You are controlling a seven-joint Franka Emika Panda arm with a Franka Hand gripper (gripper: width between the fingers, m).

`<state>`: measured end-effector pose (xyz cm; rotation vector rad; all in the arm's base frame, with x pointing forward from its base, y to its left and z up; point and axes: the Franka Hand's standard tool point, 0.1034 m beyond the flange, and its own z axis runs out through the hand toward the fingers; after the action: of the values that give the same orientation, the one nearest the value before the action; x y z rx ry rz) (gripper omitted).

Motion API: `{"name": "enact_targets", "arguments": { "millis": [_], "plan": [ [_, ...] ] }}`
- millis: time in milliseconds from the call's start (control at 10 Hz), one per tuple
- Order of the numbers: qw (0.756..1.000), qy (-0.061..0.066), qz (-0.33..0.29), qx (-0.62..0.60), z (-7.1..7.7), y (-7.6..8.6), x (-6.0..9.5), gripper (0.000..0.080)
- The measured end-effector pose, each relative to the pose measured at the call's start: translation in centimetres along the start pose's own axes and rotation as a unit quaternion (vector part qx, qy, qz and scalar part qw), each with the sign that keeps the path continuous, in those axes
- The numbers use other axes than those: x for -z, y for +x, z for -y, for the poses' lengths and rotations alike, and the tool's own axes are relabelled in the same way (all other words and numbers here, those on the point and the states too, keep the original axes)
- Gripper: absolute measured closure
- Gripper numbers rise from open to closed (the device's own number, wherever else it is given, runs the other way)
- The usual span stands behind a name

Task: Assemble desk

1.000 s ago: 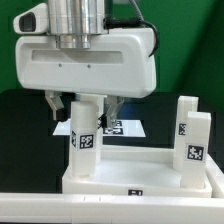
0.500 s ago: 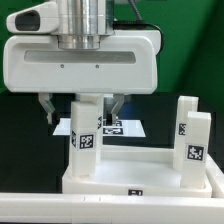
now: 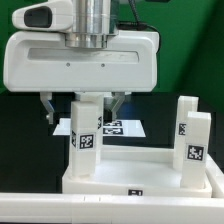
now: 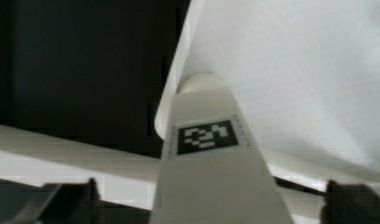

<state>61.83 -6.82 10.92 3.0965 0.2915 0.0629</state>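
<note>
- The hand [image 3: 79, 107] hangs over the leg [image 3: 84, 135] nearest the exterior view's left, one finger [image 3: 50, 109] on each side of the leg's top; a gap shows at each side, so the fingers stand open and grip nothing.
- The tabletop [image 3: 135, 172] lies upside down on the counter [image 3: 20, 205], its raised rim forming a low wall around the inside.
- The leg under the hand stands upright in the rim's corner at the exterior view's left, its tag facing the camera.
- Two more legs [image 3: 188, 137] stand upright at the exterior view's right, close together, well apart from the hand.
- Between the left leg and the right pair, the tabletop's inside is open.
- The marker board [image 3: 122, 128] lies flat behind the tabletop.
- In the wrist view the leg [image 4: 212, 150] rises between the dark fingertips [image 4: 62, 203], with room on both sides.
</note>
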Motion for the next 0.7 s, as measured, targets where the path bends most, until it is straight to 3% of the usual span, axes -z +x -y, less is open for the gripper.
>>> {"name": "enact_targets", "arguments": {
  "millis": [100, 200, 300, 700],
  "plan": [
    [1.0, 0.0, 0.0, -0.001, 0.0, -0.03, -0.05, 0.0371],
    [1.0, 0.0, 0.001, -0.001, 0.0, -0.04, -0.07, 0.0371],
    [1.0, 0.0, 0.001, -0.006, 0.0, -0.05, -0.09, 0.0511],
    [0.996, 0.002, 0.0, -0.093, 0.03, -0.05, -0.12, 0.0511]
  ]
}}
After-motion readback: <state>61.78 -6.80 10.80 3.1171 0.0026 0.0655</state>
